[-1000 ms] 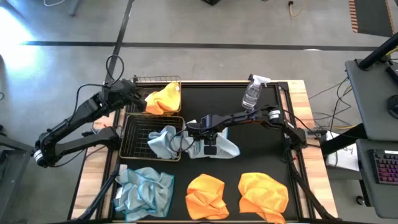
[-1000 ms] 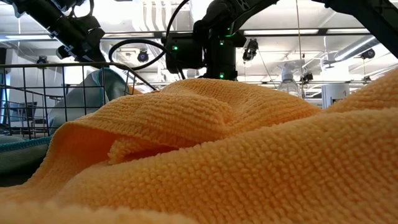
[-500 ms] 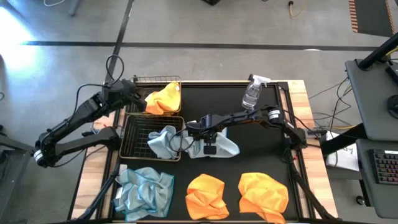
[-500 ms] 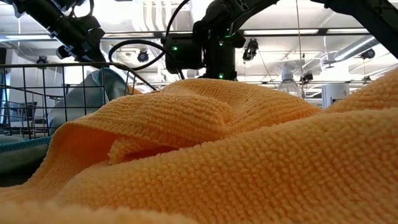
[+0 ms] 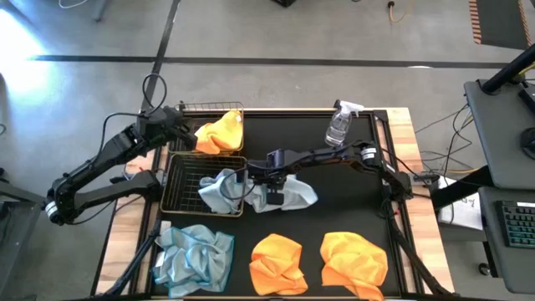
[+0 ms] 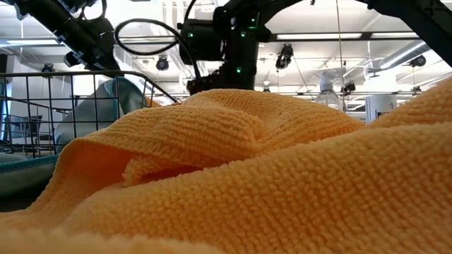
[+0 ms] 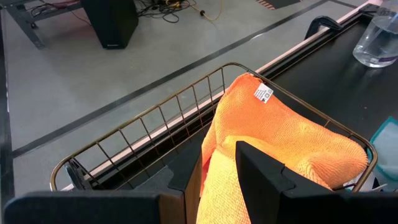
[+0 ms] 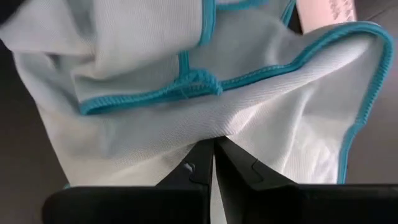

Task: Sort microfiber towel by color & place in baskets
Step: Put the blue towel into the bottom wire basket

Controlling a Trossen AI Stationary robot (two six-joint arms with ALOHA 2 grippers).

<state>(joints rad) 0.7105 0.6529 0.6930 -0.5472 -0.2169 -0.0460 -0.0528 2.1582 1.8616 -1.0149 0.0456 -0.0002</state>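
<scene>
The left gripper (image 5: 191,134) sits at the far left of the black desk (image 5: 359,209), by the far dark bronze wire mesh basket (image 5: 185,109). Its jaws are spread apart w/ nothing between them. A bright orange soft towel (image 5: 221,131) lies bunched up in that basket, w/ a small white tag on it.

Just below is the 2nd dark bronze wire mesh basket (image 5: 177,192). A pale blue-grey towel w/ a teal edge (image 5: 219,188) lies half in it & hangs over its right rim. Near the front left corner of the desk is another crumpled pale blue-grey towel (image 5: 195,254).

Next, in the middle, the right gripper (image 5: 269,191) reaches in from the right. Its jaws are pressed together, pinching a pale blue-grey cloth (image 8: 205,93) that rests on the desk just beside the 2nd basket.

At the front sit 2 more orange towels: one in the middle (image 5: 277,261) & one more to the right (image 5: 354,261).

At the back, right of the middle, a clear plastic spray bottle (image 5: 340,124) stands on the desk.
</scene>
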